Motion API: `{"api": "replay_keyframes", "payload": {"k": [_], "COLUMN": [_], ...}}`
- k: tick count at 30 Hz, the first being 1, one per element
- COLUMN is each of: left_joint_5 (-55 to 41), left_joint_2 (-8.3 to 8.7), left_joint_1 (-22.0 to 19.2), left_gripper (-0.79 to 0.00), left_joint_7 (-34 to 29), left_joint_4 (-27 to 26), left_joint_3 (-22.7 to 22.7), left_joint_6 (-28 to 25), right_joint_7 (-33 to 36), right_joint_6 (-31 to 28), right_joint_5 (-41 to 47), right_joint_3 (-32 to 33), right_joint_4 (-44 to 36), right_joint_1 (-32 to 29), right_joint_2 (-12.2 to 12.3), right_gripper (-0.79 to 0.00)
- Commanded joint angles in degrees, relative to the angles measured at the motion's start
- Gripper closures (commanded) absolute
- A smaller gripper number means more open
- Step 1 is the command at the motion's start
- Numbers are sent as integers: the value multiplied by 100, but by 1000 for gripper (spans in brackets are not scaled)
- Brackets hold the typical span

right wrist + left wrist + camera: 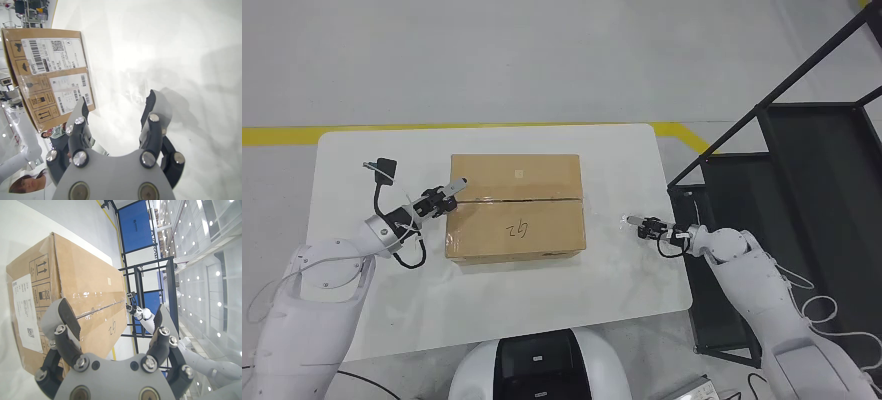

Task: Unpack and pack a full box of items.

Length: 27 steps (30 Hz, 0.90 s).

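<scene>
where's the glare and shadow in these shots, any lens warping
Top view: even light, thin shadow along the box on the table. Left wrist view: glints on the tape over the box seam. Right wrist view: strong glare whitens the table; the right gripper casts a soft shadow on it. Both wrist views: box edges bow, wide-angle warping.

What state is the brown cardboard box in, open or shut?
Shut: the brown cardboard box has both top flaps flat, clear tape over their seam.
</scene>
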Motion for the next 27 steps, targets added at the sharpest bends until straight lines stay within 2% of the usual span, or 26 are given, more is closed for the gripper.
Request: {"api": "replay_keyframes", "payload": {"k": [1, 4, 5, 7, 10, 12, 13, 15, 17, 18, 19, 20, 21, 27], "left_joint_5": [0, 0, 0, 0, 0, 0, 0, 0, 0, 0, 0, 0, 0, 0], "left_joint_2": [0, 0, 0, 0, 0, 0, 0, 0, 0, 0, 0, 0, 0, 0], "left_joint_1": [0, 0, 0, 0, 0, 0, 0, 0, 0, 0, 0, 0, 0, 0], "left_gripper": [-785, -785, -785, -785, -785, -785, -785, -785, -785, -785, -785, -785, -785, -785], "left_joint_7": [0, 0, 0, 0, 0, 0, 0, 0, 0, 0, 0, 0, 0, 0], "left_joint_4": [0, 0, 0, 0, 0, 0, 0, 0, 0, 0, 0, 0, 0, 0], "left_joint_3": [0, 0, 0, 0, 0, 0, 0, 0, 0, 0, 0, 0, 0, 0], "left_joint_6": [0, 0, 0, 0, 0, 0, 0, 0, 0, 0, 0, 0, 0, 0], "right_joint_7": [-156, -384, -428, -556, -682, -702, -711, -714, -711, -711, -707, -697, -689, -641], "right_joint_6": [77, 186, 207, 299, 421, 474, 489, 513, 535, 554, 564, 576, 576, 580], "right_joint_5": [-187, -477, -526, -717, -914, -1013, -1013, -1053, -1112, -1132, -1143, -1135, -1113, -1134], "right_joint_3": [-42, -101, -118, -151, -200, -228, -227, -215, -206, -201, -198, -191, -182, -170], "right_joint_4": [14, -3, -18, -54, -127, -193, -226, -284, -341, -369, -394, -413, -430, -556], "right_joint_1": [19, 41, 40, 51, 37, 18, -2, -33, -64, -78, -91, -104, -114, -166], "right_joint_2": [-5, -8, -11, -11, -15, -16, -16, -7, 3, 7, 10, 11, 12, 21], "right_gripper": [-536, -517, -486, -360, -243, -240, -252, -336, -382, -502, -582, -720, -785, -785]}}
